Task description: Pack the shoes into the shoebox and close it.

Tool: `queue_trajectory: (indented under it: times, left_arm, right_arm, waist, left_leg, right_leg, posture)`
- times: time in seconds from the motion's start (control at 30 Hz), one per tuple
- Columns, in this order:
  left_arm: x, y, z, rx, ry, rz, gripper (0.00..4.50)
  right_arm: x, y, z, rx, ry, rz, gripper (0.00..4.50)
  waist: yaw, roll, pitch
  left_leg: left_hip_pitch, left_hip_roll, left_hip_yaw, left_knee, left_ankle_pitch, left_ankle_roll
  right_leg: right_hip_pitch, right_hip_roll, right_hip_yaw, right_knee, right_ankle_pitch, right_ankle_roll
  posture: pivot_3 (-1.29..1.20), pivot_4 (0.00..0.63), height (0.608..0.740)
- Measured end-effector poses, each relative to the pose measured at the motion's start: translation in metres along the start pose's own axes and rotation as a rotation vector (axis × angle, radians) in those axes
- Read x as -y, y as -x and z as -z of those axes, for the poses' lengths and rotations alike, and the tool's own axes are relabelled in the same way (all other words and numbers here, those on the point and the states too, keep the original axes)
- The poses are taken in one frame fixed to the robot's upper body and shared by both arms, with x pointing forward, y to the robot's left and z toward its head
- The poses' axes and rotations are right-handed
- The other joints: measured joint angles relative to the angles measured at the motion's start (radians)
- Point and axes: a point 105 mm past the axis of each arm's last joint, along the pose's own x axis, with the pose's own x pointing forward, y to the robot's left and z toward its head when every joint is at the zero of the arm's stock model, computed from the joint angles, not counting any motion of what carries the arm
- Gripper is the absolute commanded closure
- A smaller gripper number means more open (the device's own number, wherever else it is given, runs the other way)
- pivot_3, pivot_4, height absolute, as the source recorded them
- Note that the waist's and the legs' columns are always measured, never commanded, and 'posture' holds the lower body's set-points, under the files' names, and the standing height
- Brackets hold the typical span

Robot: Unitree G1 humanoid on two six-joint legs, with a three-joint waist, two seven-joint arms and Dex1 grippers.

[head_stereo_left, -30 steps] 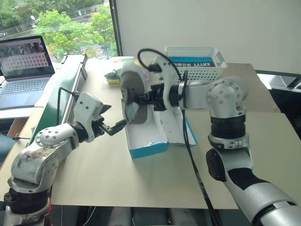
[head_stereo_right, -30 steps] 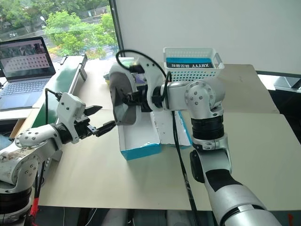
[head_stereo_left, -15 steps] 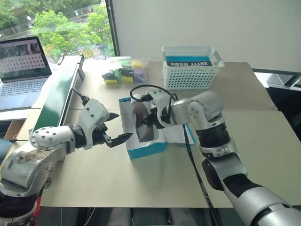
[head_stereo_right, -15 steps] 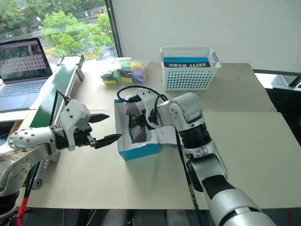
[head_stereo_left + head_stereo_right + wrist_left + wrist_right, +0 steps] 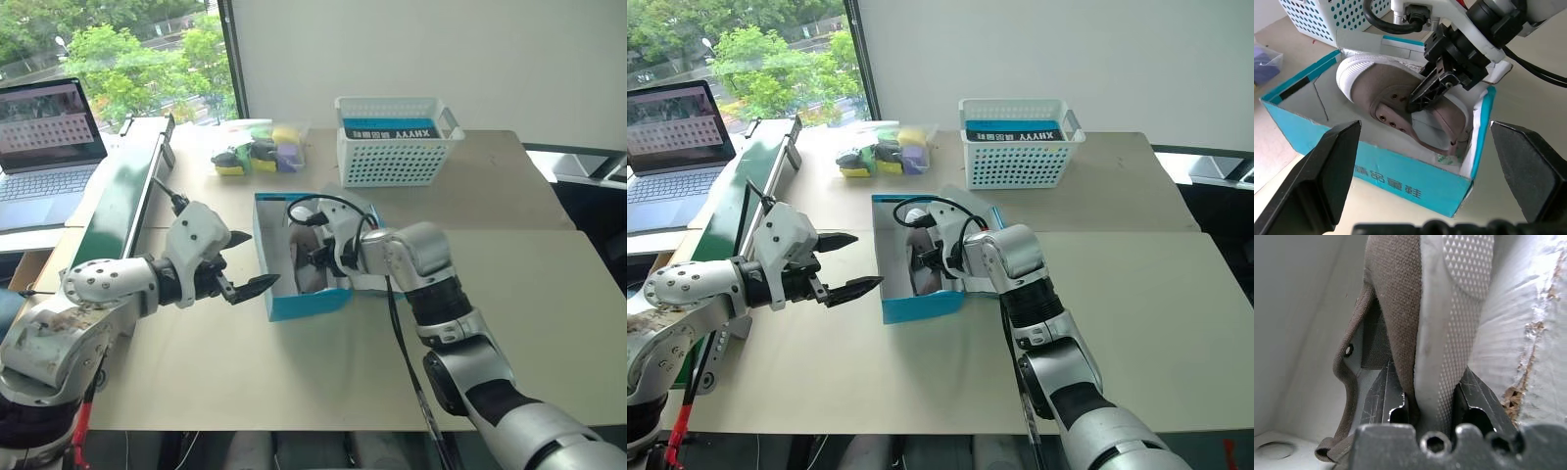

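**Left eye view and wrist views: shoe going into the box**

Left eye view: the teal shoebox [image 5: 299, 304] is sitting open at the centre of the frame on the tan table [image 5: 509, 294], its lid lying back toward the right. The right gripper [image 5: 315, 257] is reaching down into the box, clamping a grey-taupe shoe [image 5: 310, 277] that is standing on edge inside. To the left of the box, the left gripper [image 5: 243, 262] is hovering just beside the box's near left corner with its fingers spread wide and nothing between them. A white basket [image 5: 397, 142] is sitting at upper centre, wrapped items [image 5: 257, 152] at its left, and a laptop [image 5: 47, 147] at the upper left edge.

Left wrist view: the shoe [image 5: 1400, 105] is lying tilted inside the shoebox [image 5: 1400, 178], white sole toward the upper left, with the right gripper [image 5: 1422, 98] pinching its collar at centre frame.

Right wrist view: one finger [image 5: 1386, 401] is sitting inside the shoe's opening and the other is pressing the textured sole [image 5: 1459, 333], the fabric wall squeezed between them.
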Motion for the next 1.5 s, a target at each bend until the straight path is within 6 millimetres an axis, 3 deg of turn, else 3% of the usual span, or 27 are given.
queue_trajectory:
  times: [0.2,0.23,0.3,0.53,0.8,1.1,1.3,1.4,1.5]
  left_arm:
    - [-0.001,-0.001,-0.003,0.004,-0.006,-0.003,0.0]
    - [-0.001,-0.001,-0.003,0.004,-0.005,-0.003,0.0]
    - [0.0,-0.002,-0.003,0.006,-0.003,-0.001,0.0]
    - [0.002,-0.004,-0.005,0.012,-0.003,0.003,0.0]
    - [0.002,-0.004,-0.005,0.012,-0.003,-0.002,0.0]
    - [0.001,-0.006,-0.007,0.022,-0.002,-0.012,0.0]
    - [0.0,-0.006,-0.007,0.023,-0.001,-0.022,0.0]
    - [-0.001,-0.007,-0.007,0.031,0.005,-0.036,0.0]
    - [-0.009,-0.008,-0.008,0.042,0.016,-0.112,0.0]
  right_arm:
    - [0.015,-0.01,0.011,0.004,-0.018,0.045,3.91]
    - [0.015,-0.01,0.011,0.004,-0.021,0.042,2.95]
    - [0.015,-0.01,0.011,0.003,-0.02,0.034,2.47]
    - [0.007,-0.009,0.012,-0.004,-0.001,0.0,0.03]
    - [0.01,-0.002,0.0,0.025,0.057,0.058,0.03]
    - [-0.01,0.034,-0.072,0.228,0.176,0.064,0.03]
    - [-0.014,0.038,-0.075,0.25,0.193,0.037,0.03]
    - [-0.024,0.046,-0.086,0.331,0.196,-0.04,0.03]
    - [-0.045,0.075,-0.115,0.583,0.08,-0.316,0.03]
  waist:
    - [-0.004,0.0,0.0]
    - [-0.004,0.0,0.0]
    - [-0.003,0.0,0.0]
    - [-0.002,0.0,0.0]
    - [0.0,0.0,0.0]
    - [-0.005,0.0,0.0]
    - [0.001,0.0,0.0]
    - [0.001,0.0,0.0]
    - [0.002,0.0,0.0]
  left_leg:
    - [0.0,0.0,0.0,0.0,0.0,0.0]
    - [0.0,0.0,0.0,0.0,0.0,0.0]
    - [0.0,0.0,0.0,0.0,0.0,0.0]
    - [-0.001,0.0,0.0,0.0,0.0,0.0]
    - [-0.001,0.0,0.0,0.0,0.0,0.0]
    - [-0.002,0.0,-0.001,0.0,0.0,0.0]
    - [-0.002,0.0,0.0,0.0,0.0,0.0]
    - [-0.002,0.0,0.0,0.0,0.0,0.0]
    - [-0.002,0.0,-0.001,0.0,0.0,0.0]
  right_leg:
    - [0.0,0.0,0.0,0.0,0.0,0.0]
    - [0.0,0.0,0.0,0.0,0.0,0.0]
    - [0.0,0.0,0.0,0.0,0.0,0.0]
    - [-0.001,0.0,0.0,0.0,0.0,0.0]
    - [-0.001,0.0,0.0,0.0,0.0,0.0]
    - [-0.002,0.0,0.0,0.0,0.0,0.0]
    - [-0.002,0.0,0.0,0.0,0.0,0.0]
    - [-0.002,0.0,0.0,0.0,0.0,0.0]
    - [-0.002,0.0,0.0,0.001,0.0,0.0]
  posture:
    - [0.0,0.15,0.74]
    - [0.0,0.15,0.74]
    - [0.0,0.15,0.74]
    - [0.0,0.15,0.74]
    - [0.0,0.15,0.74]
    - [0.0,0.15,0.74]
    - [0.0,0.15,0.74]
    - [0.0,0.15,0.74]
    - [0.0,0.15,0.74]
